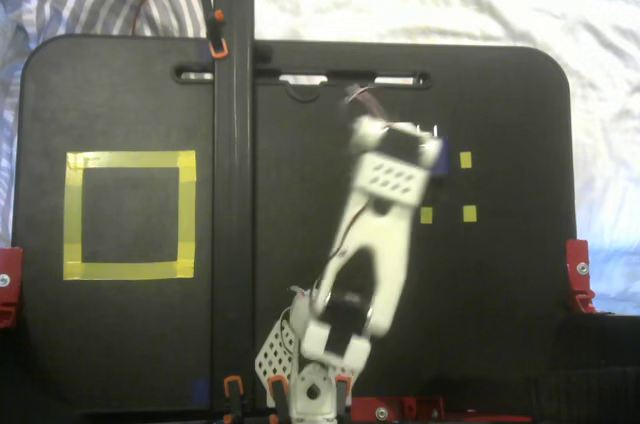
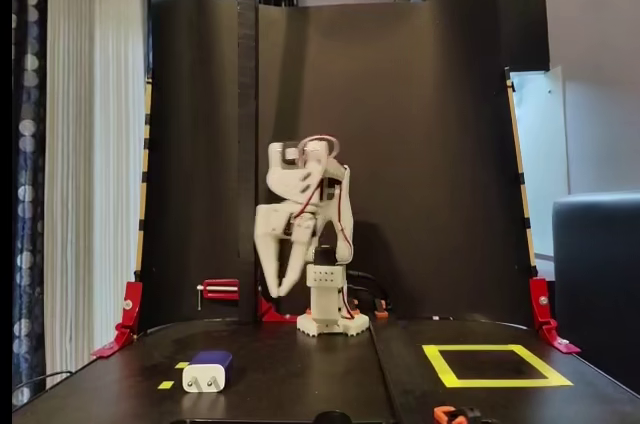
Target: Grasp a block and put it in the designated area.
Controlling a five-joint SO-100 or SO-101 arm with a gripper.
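The block (image 2: pixel 208 371) is lying on its side on the black worktop (image 2: pixel 300 384) at the lower left of the front-facing fixed view, its white end turned toward the camera and its blue body behind. A small yellow tape square (image 2: pixel 166 384) is sitting just beside it, which suggests it is waiting at a marked starting spot.

In the top-down fixed view only a sliver of blue (image 1: pixel 438 162) is showing at center right, because the white arm (image 1: pixel 375 224) is reaching over it. 3 small yellow squares (image 1: pixel 466 160) are visible close to that sliver.

The gripper (image 2: pixel 281 284) is hanging well above the worktop in the front-facing view, with nothing in it. The jaws are pointing downward and are fully shut. Judging from this pose, the arm is positioning itself over the block and has not yet gripped it.

The designated area (image 1: pixel 130 215) is the yellow tape outline at center left of the top-down view, well apart from the block. It is enclosing only bare black surface (image 2: pixel 495 364).
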